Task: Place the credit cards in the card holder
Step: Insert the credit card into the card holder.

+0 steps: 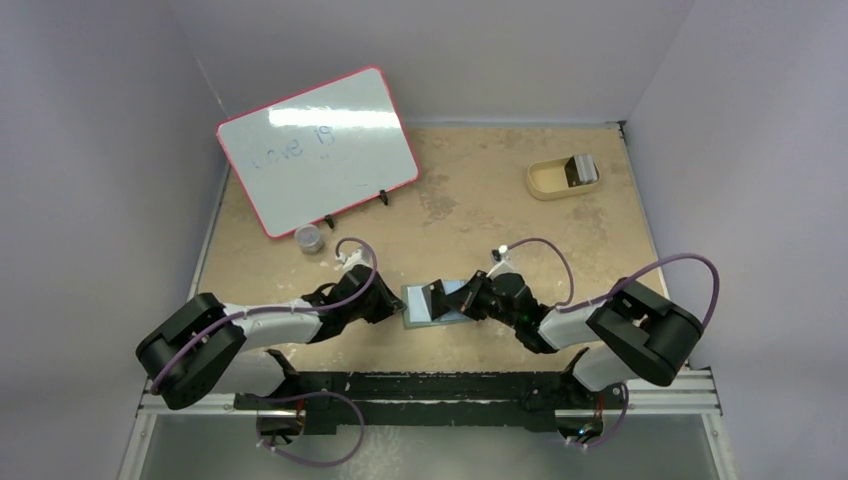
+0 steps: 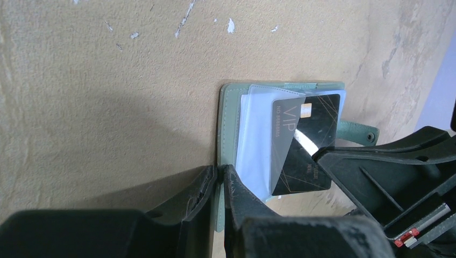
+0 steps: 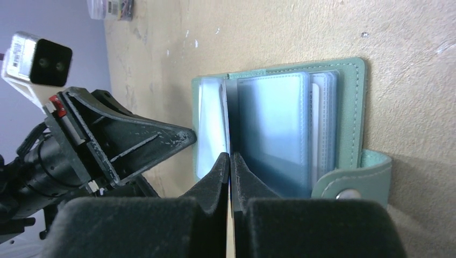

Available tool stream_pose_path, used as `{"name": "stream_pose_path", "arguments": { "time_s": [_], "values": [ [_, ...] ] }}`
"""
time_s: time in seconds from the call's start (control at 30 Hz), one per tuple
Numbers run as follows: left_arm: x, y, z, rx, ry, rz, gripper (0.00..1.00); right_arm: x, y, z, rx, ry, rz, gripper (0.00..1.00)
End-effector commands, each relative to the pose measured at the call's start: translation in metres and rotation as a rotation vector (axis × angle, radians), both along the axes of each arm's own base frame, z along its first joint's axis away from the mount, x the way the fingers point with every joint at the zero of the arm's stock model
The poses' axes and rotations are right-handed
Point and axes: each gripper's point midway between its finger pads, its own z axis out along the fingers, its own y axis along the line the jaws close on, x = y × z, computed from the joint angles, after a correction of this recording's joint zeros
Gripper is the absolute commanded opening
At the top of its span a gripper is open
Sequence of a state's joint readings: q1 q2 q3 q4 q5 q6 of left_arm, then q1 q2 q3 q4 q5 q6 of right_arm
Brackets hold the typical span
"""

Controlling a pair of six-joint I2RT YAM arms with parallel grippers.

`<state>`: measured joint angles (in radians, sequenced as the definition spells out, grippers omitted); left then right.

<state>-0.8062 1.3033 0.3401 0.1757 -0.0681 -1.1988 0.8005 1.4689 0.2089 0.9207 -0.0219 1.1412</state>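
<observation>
From above, right claw (image 3: 230, 161) at holder's (image 1: 417, 305) three o'clock pinches black "VIP" card (image 2: 306, 145); left claw (image 2: 219, 180) clamps its nine o'clock cover.

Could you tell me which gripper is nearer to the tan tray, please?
Right. The right gripper, shut on a black card, lies toward the arms' bases and left of the tan tray; the left gripper, pinching the card holder, sits farther left.
</observation>
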Motion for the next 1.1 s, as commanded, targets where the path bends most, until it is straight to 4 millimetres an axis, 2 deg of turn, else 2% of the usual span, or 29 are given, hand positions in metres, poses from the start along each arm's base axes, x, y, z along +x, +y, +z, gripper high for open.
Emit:
{"name": "stream_pose_path", "arguments": {
  "time_s": [0.0, 0.17, 0.57, 0.8, 0.9, 0.93, 1.0, 1.07],
  "values": [
    [-0.046, 0.046, -0.055, 0.213, 0.186, -0.01, 0.09, 0.01, -0.009, 0.012, 0.004, -0.043, -0.08, 0.0],
    [-0.045, 0.045, -0.055, 0.211, 0.187, -0.008, 0.09, 0.01, -0.009, 0.013, 0.003, -0.048, -0.078, 0.0],
    [-0.045, 0.042, -0.053, 0.199, 0.184, -0.009, 0.09, 0.005, 0.012, 0.001, 0.022, -0.014, -0.036, 0.0],
    [-0.045, 0.043, -0.054, 0.205, 0.186, -0.01, 0.09, 0.008, 0.003, 0.004, 0.024, -0.027, -0.092, 0.0],
    [-0.045, 0.042, -0.053, 0.199, 0.187, -0.009, 0.09, 0.006, 0.008, 0.004, 0.02, -0.027, -0.064, 0.0],
    [-0.045, 0.042, -0.053, 0.199, 0.186, -0.009, 0.09, 0.004, 0.012, 0.002, 0.013, -0.021, -0.05, 0.03],
    [-0.044, 0.041, -0.051, 0.197, 0.182, -0.011, 0.09, -0.004, 0.02, -0.002, -0.014, -0.013, -0.004, 0.15],
    [-0.043, 0.04, -0.049, 0.196, 0.176, -0.014, 0.09, -0.004, 0.021, -0.006, -0.082, -0.017, 0.029, 0.24]
  ]
}}
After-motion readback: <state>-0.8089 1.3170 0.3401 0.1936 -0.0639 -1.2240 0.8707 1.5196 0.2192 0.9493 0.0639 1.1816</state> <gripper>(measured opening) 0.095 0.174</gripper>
